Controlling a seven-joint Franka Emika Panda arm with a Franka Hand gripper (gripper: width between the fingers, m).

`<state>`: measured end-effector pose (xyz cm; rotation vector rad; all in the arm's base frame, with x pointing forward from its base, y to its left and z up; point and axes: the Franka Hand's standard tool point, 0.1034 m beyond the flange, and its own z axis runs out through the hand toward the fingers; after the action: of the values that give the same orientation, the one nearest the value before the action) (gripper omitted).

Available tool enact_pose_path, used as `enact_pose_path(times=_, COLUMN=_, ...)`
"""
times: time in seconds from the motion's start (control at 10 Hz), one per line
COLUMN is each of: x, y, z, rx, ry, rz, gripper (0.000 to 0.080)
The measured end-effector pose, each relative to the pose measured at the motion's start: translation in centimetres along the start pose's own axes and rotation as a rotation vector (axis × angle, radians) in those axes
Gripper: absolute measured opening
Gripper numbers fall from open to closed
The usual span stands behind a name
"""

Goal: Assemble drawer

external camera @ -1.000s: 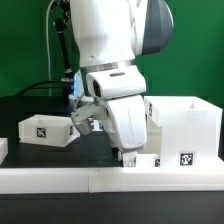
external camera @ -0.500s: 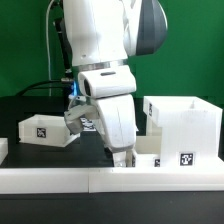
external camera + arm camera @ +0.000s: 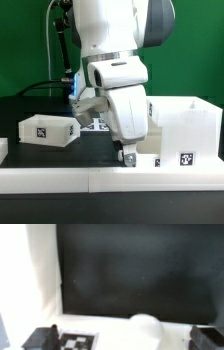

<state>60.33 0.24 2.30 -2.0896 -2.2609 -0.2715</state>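
Note:
A large white open drawer box (image 3: 186, 122) with a marker tag stands at the exterior view's right. A smaller white drawer part (image 3: 45, 130) with a tag sits at the left. My gripper (image 3: 128, 157) hangs low at the front, just beside the big box's left lower corner. In the wrist view the gripper (image 3: 125, 336) is open, its dark fingers (image 3: 42, 336) wide apart. Between them lie a white surface with a tag (image 3: 75, 340) and a rounded white knob (image 3: 146, 327). Whether the fingers touch it is unclear.
A long white rail (image 3: 100, 180) runs along the table's front edge. The marker board (image 3: 97, 123) lies behind the arm on the black table (image 3: 140, 269). A white wall (image 3: 28, 274) borders the black surface in the wrist view.
The arm swung slightly toward the exterior view's left, then back to the right. The gripper stays low beside the big box.

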Motion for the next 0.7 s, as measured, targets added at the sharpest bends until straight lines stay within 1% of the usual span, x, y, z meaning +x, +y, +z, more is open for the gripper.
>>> enact_pose_path(times=0.1, x=0.0, y=-0.2, z=0.2, rx=0.004, ry=0.001, rz=0.011, gripper=0.0649)
enact_pose_path(times=0.2, x=0.3, y=-0.2, z=0.3, rx=0.002, ry=0.000, rz=0.036, gripper=0.0649)
enact_pose_path(times=0.3, x=1.6, y=-0.1, z=0.5, rx=0.004, ry=0.002, rz=0.036, gripper=0.0649)
enact_pose_path(times=0.4, x=2.6, y=0.1, z=0.6, rx=0.001, ry=0.004, rz=0.029, gripper=0.0649)
enact_pose_path(times=0.5, x=3.1, y=0.2, z=0.6, rx=0.002, ry=0.005, rz=0.031, gripper=0.0649)
enact_pose_path(times=0.7, x=3.0, y=-0.1, z=1.1, rx=0.009, ry=0.005, rz=0.039, gripper=0.0649)
